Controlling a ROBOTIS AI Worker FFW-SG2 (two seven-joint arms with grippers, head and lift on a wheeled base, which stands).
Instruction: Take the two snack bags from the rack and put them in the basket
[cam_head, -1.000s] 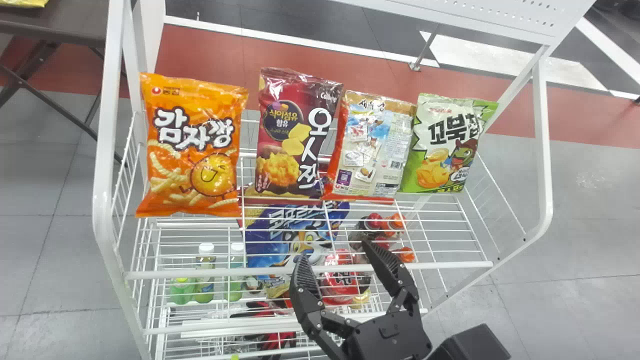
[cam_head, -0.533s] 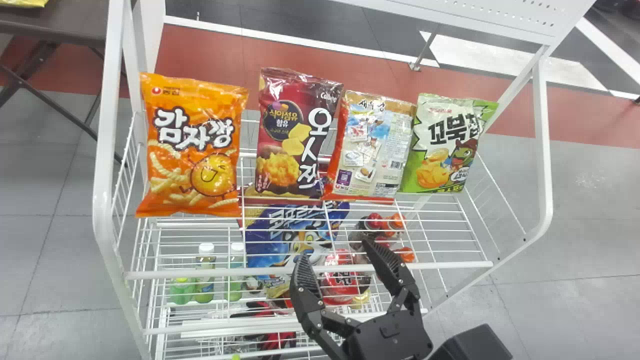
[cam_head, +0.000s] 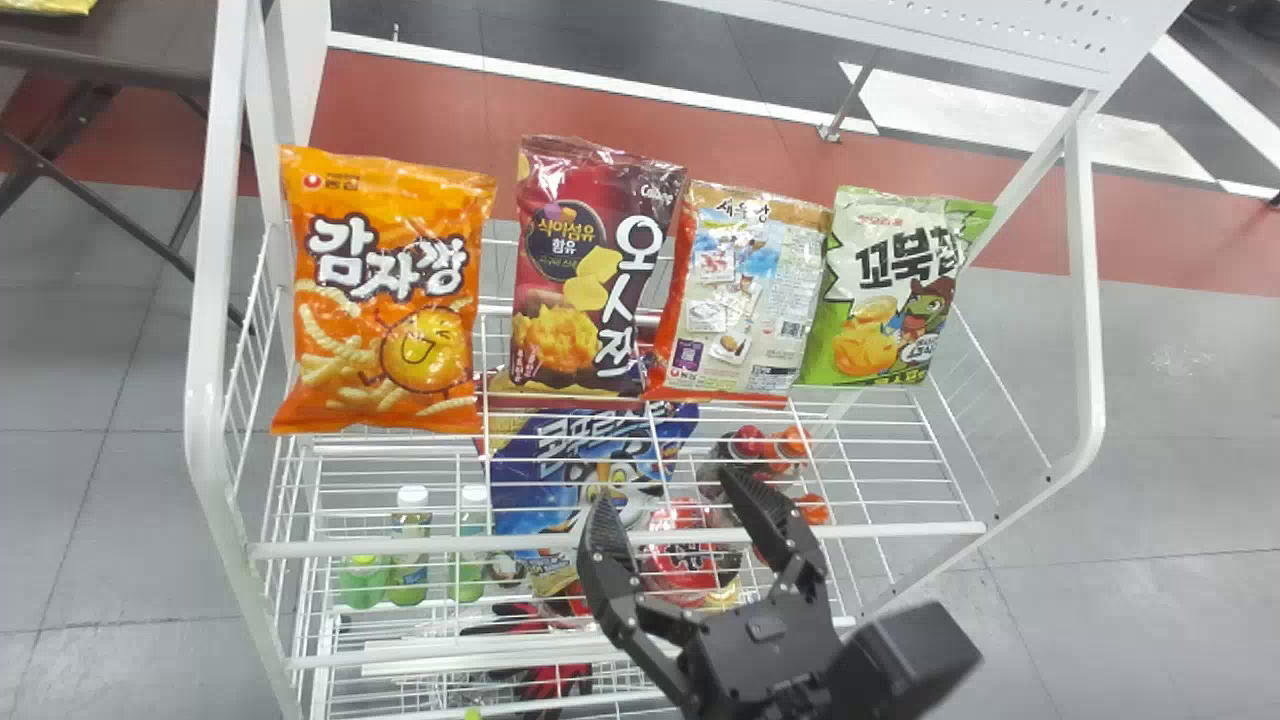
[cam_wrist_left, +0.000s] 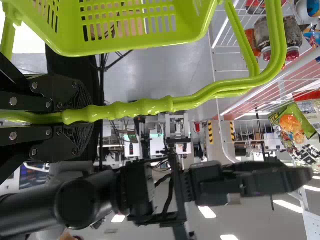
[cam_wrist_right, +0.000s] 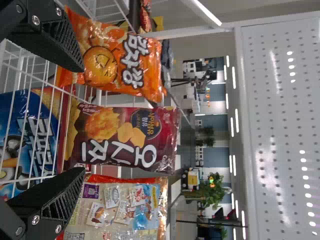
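Korean lettering: orange bag (cam_head: 385, 290), maroon bag (cam_head: 592, 268), seemingly blue package (cam_head: 558, 472).

One orange bag (cam_head: 385, 340), one dark red bag (cam_head: 555, 290), one beige bag (cam_head: 745, 300) and one green bag (cam_head: 880, 310) make four on one white rack (cam_head: 205, 430). Below are one blue packet (cam_head: 535, 470) and three green bottles (cam_head: 408, 580). There is one lime basket (cam_wrist_left: 187, 20).

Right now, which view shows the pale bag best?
Head view: it shows the pale bag nearly whole, between the maroon bag and green bag. The right wrist view cuts it off, partly behind the right pincer; the left wrist view seems to catch a sliver.
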